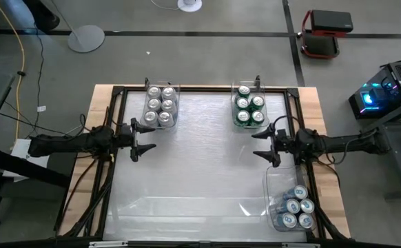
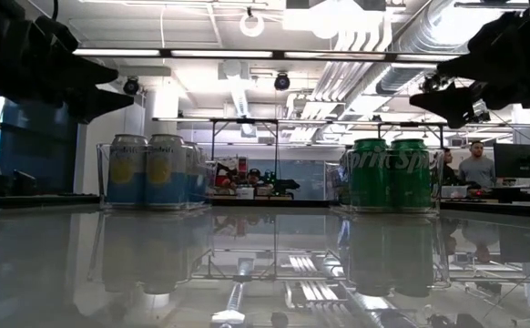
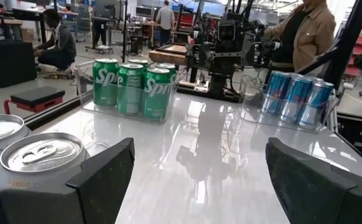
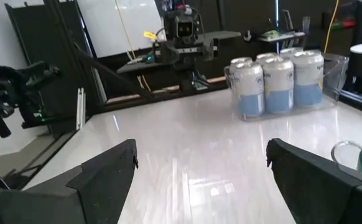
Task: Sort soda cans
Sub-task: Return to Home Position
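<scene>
Three clear bins of soda cans stand on the white table. Pale blue-and-white cans [image 1: 160, 105] [image 2: 151, 171] [image 4: 277, 81] fill the far-left bin, green cans [image 1: 249, 107] [image 2: 391, 173] [image 3: 134, 87] the far-right bin, and blue cans [image 1: 295, 207] [image 3: 296, 96] the near-right bin. All cans stand upright on their bases. My left gripper [image 1: 152, 138] [image 3: 199, 180] hovers open at the table's left, pointing level toward the right. Opposite it, my right gripper [image 1: 255, 145] [image 4: 199, 174] hovers open at the right side. Nothing is between either pair of fingers.
The white tabletop [image 1: 200, 179] between the two grippers holds no objects. A dark frame [image 1: 118, 89] runs around the table. In the left wrist view, people [image 3: 305, 31] stand in the room beyond the right arm's base [image 3: 227, 50].
</scene>
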{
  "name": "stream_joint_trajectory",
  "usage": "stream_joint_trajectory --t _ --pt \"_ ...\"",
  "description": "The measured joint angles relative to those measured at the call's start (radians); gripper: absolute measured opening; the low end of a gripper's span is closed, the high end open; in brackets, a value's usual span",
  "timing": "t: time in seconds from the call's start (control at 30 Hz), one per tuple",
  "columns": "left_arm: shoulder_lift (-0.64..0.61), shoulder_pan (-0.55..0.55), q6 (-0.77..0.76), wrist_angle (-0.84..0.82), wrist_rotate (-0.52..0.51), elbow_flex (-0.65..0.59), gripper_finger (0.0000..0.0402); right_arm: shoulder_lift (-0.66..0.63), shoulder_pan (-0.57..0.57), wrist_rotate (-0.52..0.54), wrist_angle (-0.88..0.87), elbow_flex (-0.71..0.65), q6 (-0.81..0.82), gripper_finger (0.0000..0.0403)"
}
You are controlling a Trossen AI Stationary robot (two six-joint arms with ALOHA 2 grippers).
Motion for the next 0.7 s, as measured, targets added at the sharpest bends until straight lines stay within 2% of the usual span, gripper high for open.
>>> stream_joint_trajectory --t 0.3,0.4,0.47,0.53,0.7 --pt "0.0 0.0 0.0 0.0 0.0 0.0 0.0339 -0.013 0.003 0.001 -0.075 0.0 0.0 0.035" --pt "0.0 0.0 0.0 0.0 0.0 0.0 0.0339 -0.096 0.03 0.0 -0.148 0.0 -0.002 0.035" --pt "0.0 0.0 0.0 0.0 0.0 0.0 0.0339 -0.187 0.042 -0.001 -0.234 0.0 0.001 0.035" --pt "0.0 0.0 0.0 0.0 0.0 0.0 0.0339 -0.275 0.038 -0.012 -0.248 0.0 -0.001 0.035" --pt "0.001 0.0 0.0 0.0 -0.004 0.0 0.0339 -0.295 0.019 -0.02 -0.172 -0.001 -0.009 0.035"
